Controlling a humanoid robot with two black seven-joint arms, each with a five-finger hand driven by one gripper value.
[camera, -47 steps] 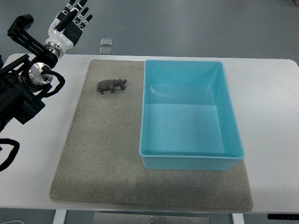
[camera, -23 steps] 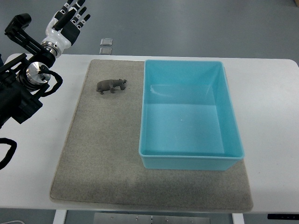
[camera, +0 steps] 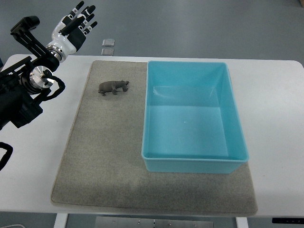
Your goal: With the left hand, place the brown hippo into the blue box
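Note:
The brown hippo [camera: 113, 87] stands on its feet on the grey mat [camera: 99, 156], near the mat's far left part, head toward the blue box. The blue box [camera: 192, 159] is a big open bin on the right half of the mat, with nothing inside. My left hand [camera: 76, 26] hovers past the table's far left corner, well up and left of the hippo, fingers spread and holding nothing. Its black arm runs down the left edge. The right arm does not show.
The mat lies on a white table [camera: 278, 109]. Two small square plates [camera: 108, 46] sit on the floor just beyond the table's far edge, above the hippo.
My left hand has shifted slightly right and tilted, its fingers now pointing more toward the upper right. The hippo and box have not moved.

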